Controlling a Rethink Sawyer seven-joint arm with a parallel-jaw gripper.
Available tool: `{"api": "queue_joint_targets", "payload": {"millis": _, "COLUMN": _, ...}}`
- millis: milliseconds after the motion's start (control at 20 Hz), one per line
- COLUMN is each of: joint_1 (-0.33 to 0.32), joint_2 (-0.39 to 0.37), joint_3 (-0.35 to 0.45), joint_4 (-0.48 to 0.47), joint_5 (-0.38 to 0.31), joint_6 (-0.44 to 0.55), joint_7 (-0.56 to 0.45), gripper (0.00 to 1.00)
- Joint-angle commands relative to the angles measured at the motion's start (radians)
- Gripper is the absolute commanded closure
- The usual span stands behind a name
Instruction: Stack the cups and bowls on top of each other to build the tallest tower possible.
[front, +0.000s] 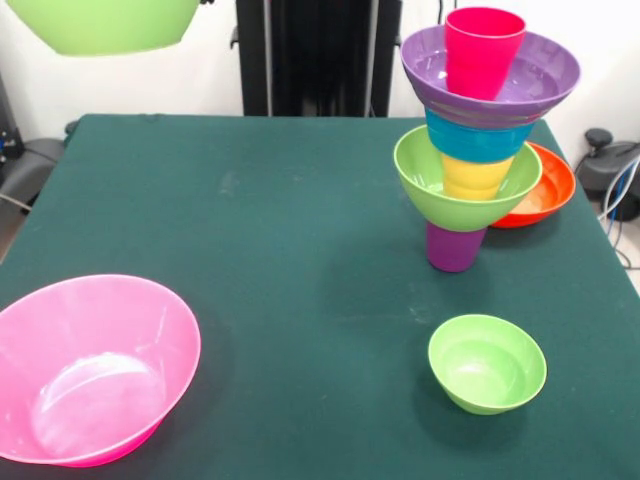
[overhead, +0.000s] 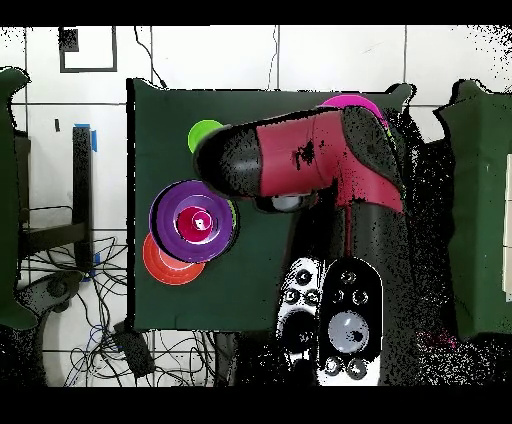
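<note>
The tower (front: 478, 150) stands at the right of the table. From the bottom it is a purple cup (front: 455, 247), a lime green bowl (front: 466, 183), a yellow-orange cup (front: 476, 177), a blue bowl (front: 478, 140), a wide purple bowl (front: 490, 78) and a red cup (front: 483, 50). From above I see the tower's top (overhead: 194, 221). A second lime green bowl (front: 100, 24) hangs in the air at the top left edge; what holds it is cut off. The gripper shows in neither view. The arm (overhead: 310, 155) reaches across the table.
A small lime green bowl (front: 488, 363) sits upright at the front right, also seen from above (overhead: 203, 132). A large hot pink bowl (front: 88, 370) sits upright at the front left. A wide orange-red bowl (front: 545, 190) sits right behind the tower.
</note>
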Motion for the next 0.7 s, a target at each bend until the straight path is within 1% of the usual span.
{"api": "queue_joint_targets", "payload": {"millis": 50, "joint_1": 0.003, "joint_2": -0.013, "joint_3": 0.135, "joint_4": 0.040, "joint_5": -0.031, "joint_6": 0.011, "joint_7": -0.372, "gripper": 1.00}}
{"api": "queue_joint_targets", "payload": {"millis": 150, "joint_1": 0.019, "joint_2": -0.004, "joint_3": 0.129, "joint_4": 0.035, "joint_5": -0.038, "joint_6": 0.022, "joint_7": -0.353, "gripper": 1.00}}
{"api": "queue_joint_targets", "payload": {"millis": 200, "joint_1": 0.019, "joint_2": -0.003, "joint_3": 0.130, "joint_4": 0.038, "joint_5": -0.031, "joint_6": 0.023, "joint_7": -0.345, "gripper": 1.00}}
{"api": "queue_joint_targets", "payload": {"millis": 300, "joint_1": 0.025, "joint_2": 0.000, "joint_3": 0.133, "joint_4": 0.040, "joint_5": -0.008, "joint_6": 0.034, "joint_7": -0.313, "gripper": 1.00}}
{"api": "queue_joint_targets", "payload": {"millis": 400, "joint_1": 0.019, "joint_2": -0.005, "joint_3": 0.142, "joint_4": 0.059, "joint_5": 0.042, "joint_6": 0.029, "joint_7": -0.269, "gripper": 1.00}}
{"api": "queue_joint_targets", "payload": {"millis": 450, "joint_1": 0.022, "joint_2": -0.010, "joint_3": 0.142, "joint_4": 0.069, "joint_5": 0.059, "joint_6": 0.010, "joint_7": -0.234, "gripper": 1.00}}
{"api": "queue_joint_targets", "payload": {"millis": 550, "joint_1": 0.029, "joint_2": -0.013, "joint_3": 0.139, "joint_4": 0.080, "joint_5": 0.088, "joint_6": 0.015, "joint_7": -0.187, "gripper": 1.00}}
{"api": "queue_joint_targets", "payload": {"millis": 600, "joint_1": 0.036, "joint_2": -0.012, "joint_3": 0.134, "joint_4": 0.077, "joint_5": 0.083, "joint_6": 0.018, "joint_7": -0.181, "gripper": 1.00}}
{"api": "queue_joint_targets", "payload": {"millis": 700, "joint_1": 0.043, "joint_2": -0.011, "joint_3": 0.133, "joint_4": 0.087, "joint_5": 0.103, "joint_6": 0.008, "joint_7": -0.149, "gripper": 1.00}}
